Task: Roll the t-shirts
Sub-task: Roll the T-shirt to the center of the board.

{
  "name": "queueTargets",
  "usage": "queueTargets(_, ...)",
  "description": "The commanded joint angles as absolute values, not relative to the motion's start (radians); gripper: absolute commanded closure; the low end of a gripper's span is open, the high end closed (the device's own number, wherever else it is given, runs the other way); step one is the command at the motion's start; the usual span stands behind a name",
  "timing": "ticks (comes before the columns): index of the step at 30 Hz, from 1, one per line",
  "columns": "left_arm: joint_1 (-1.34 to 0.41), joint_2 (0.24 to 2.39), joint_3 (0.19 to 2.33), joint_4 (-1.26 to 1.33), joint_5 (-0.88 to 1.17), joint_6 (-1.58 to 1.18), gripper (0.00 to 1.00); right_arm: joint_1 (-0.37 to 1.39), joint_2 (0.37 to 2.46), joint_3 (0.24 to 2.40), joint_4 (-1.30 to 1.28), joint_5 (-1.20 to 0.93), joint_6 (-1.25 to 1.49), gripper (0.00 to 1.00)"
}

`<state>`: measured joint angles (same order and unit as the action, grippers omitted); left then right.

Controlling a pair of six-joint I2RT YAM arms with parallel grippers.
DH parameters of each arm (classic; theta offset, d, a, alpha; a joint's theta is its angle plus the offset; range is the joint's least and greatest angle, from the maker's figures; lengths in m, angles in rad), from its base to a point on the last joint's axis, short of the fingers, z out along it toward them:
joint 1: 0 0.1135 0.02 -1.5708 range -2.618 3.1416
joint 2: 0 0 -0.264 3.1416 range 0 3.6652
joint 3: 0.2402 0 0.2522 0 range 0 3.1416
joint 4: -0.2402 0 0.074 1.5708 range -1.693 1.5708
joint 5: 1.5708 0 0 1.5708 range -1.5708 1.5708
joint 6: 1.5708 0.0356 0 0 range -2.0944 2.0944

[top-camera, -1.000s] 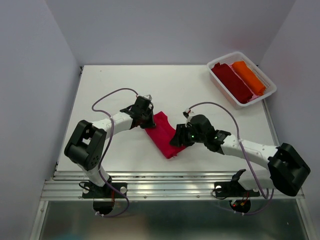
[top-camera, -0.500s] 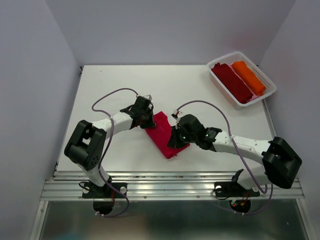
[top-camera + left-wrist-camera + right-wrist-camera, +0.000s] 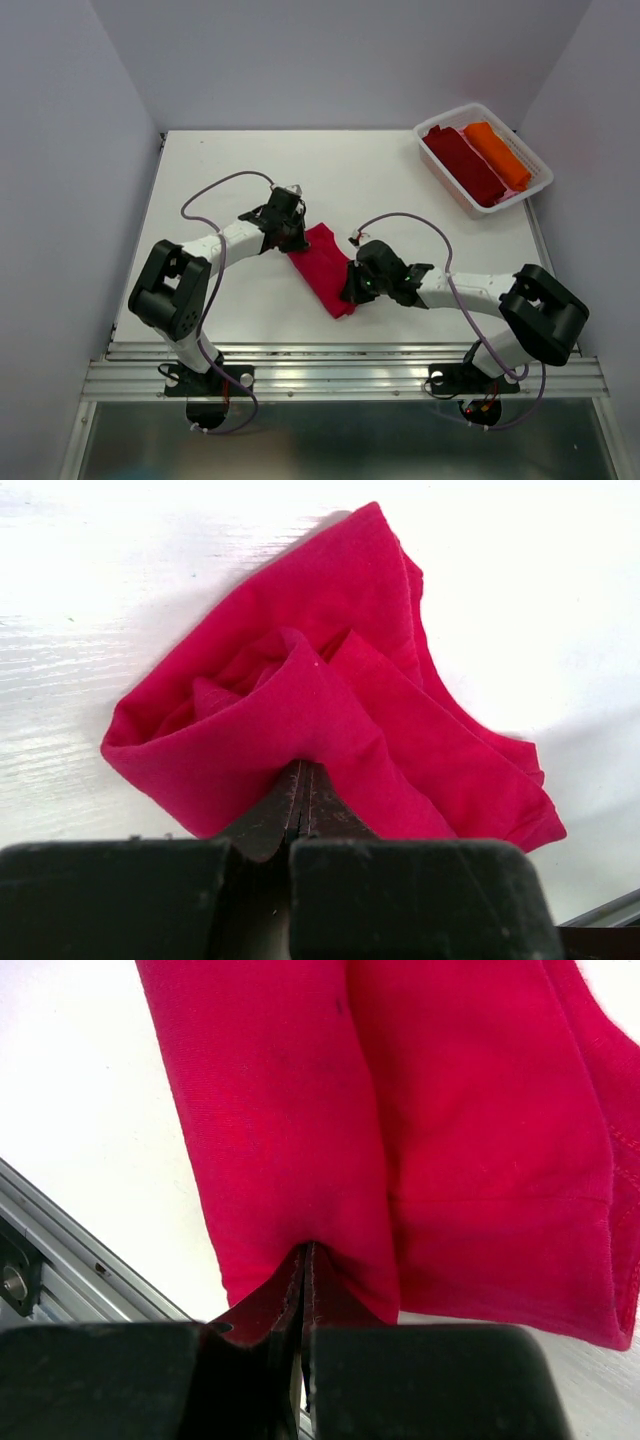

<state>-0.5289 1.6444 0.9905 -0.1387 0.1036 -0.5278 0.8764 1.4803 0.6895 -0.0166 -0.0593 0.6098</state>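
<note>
Pale grey walls (image 3: 330, 60) close in a white worktop (image 3: 220, 160), with a metal rail (image 3: 330, 375) running along its 6 o'clock edge, where the two arm bases are bolted.

On the worktop, a little toward 6 o'clock from its centre, lies the crimson t-shirt (image 3: 322, 268). It is folded into a narrow band that runs on a slant from 11 o'clock to 5 o'clock.

The left end effector (image 3: 291, 233) sits at the band's 11 o'clock end. In the left wrist view its jaws are pressed together with crimson cloth pinched between them. There the cloth is bunched up and curled over the fingertips in a loose, open coil, and a flatter tail trails off toward 4 o'clock in that view.

The right end effector (image 3: 352, 286) is at the band's 5 o'clock end, on its edge facing 3 o'clock. In the right wrist view its jaws are also closed, nipping a fold at the near hem. Beyond the fingertips the cloth lies smooth, in two lengthwise layers with a crease between them. In that view, bare worktop and a piece of the rail show at 8 o'clock.

At the worktop's 2 o'clock corner stands a white basket (image 3: 447, 115), well apart from both arms. Two rolled bundles lie side by side in it with a strip of pink cloth showing between them: the maroon t-shirt (image 3: 465, 165) on the 9 o'clock side and the orange t-shirt (image 3: 497, 155) on the 3 o'clock side.
</note>
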Motion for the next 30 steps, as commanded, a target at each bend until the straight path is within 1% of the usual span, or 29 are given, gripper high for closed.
queueTargets(1,-0.509,1.612,1.035,-0.167,0.075,-0.500,1.00,0.879,1.522,0.634,-0.068,-0.006,0.606,0.99)
queueTargets(12,-0.462,1.621,1.028,-0.163,0.057,-0.512,1.00,0.879,1.528,0.617,-0.058,-0.005,0.601,0.99)
queueTargets(19,-0.457,1.683,1.026,-0.141,0.061,-0.537,1.00,0.879,1.509,0.626,-0.081,0.031,0.597,0.99)
queueTargets(24,-0.459,1.617,1.057,-0.185,0.052,-0.525,1.00,0.888,1.439,0.681,-0.162,0.075,0.575,0.99)
queueTargets(26,-0.457,1.565,1.092,-0.207,0.031,-0.519,1.00,0.888,1.396,0.730,-0.204,0.098,0.562,0.97)
queueTargets(27,-0.457,1.549,1.104,-0.230,0.022,-0.515,1.00,0.897,1.385,0.745,-0.215,0.107,0.557,0.91)
queueTargets(30,-0.459,1.503,1.156,-0.267,-0.023,-0.505,1.00,0.897,1.364,0.787,-0.242,0.135,0.538,0.86)
